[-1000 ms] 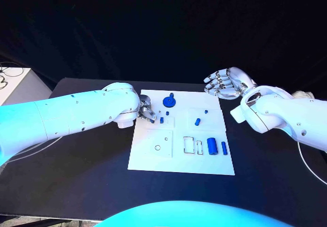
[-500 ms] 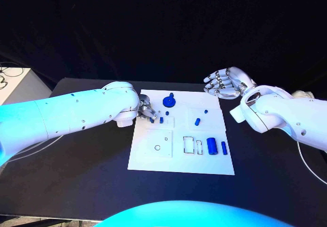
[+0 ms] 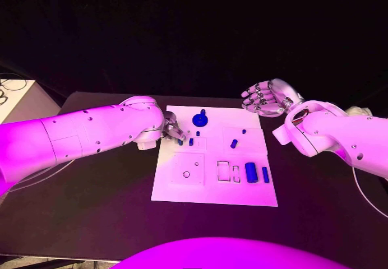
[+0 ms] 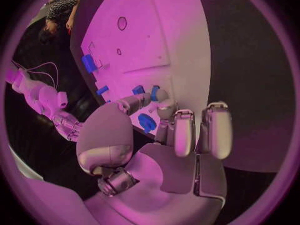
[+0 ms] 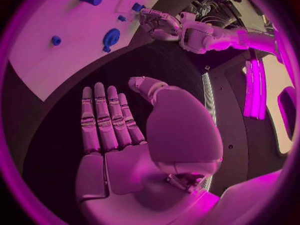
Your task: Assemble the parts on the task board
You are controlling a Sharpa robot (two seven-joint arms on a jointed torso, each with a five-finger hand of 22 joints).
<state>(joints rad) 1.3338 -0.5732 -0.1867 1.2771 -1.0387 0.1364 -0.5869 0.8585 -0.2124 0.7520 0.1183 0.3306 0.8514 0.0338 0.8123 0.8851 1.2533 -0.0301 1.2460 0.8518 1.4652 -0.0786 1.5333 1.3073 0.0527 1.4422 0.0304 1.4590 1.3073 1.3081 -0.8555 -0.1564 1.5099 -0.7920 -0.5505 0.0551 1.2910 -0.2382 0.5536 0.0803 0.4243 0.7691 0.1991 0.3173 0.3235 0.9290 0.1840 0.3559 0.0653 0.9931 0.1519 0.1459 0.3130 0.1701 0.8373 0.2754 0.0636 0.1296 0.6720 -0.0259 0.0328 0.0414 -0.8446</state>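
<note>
The white task board point(image 3: 214, 188) lies in the middle of the black table. My left hand point(image 3: 172, 132) hovers over the board's far left corner, where its thumb and a fingertip point(image 4: 164, 96) pinch a small blue peg point(image 3: 179, 141). A second small peg point(image 3: 190, 142) stands just beside it. A round blue gear point(image 3: 199, 119) lies close to that hand. A blue cylinder point(image 3: 250, 172) and a thin blue bar point(image 3: 265, 175) rest on the board's right side, with another short piece point(image 3: 234, 144) farther up. My right hand point(image 3: 267, 96) is raised past the board's far right corner, fingers straight and holding nothing.
A white box point(image 3: 20, 103) with a cable stands off the table's left side. Empty slots point(image 3: 226, 171) and a round hole point(image 3: 186, 174) mark the board's near half. Bare black table point(image 3: 97, 196) surrounds the board.
My left hand's fingers have stayed still at the board's far left corner. The right hand has stayed raised in the same place.
</note>
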